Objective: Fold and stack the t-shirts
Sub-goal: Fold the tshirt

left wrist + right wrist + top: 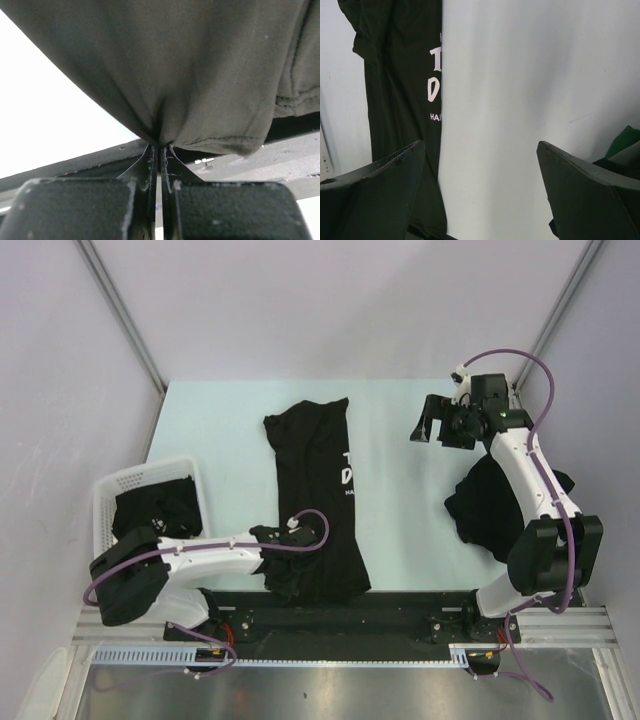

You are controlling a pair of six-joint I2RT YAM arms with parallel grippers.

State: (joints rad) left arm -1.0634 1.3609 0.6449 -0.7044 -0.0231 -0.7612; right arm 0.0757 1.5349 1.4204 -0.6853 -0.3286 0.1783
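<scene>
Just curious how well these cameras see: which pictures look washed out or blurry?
Left wrist view: background behind the t-shirt is blown out white. Right wrist view: the near fingers are dark, soft-edged. Top view: evenly lit and sharp, slight sheen on the metal strip.

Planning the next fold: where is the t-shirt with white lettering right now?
Top view: the lettered t-shirt lies lengthwise mid-table, between the white basket at left and a dark clothing pile at right; the left fingers pinch its near end.
</scene>
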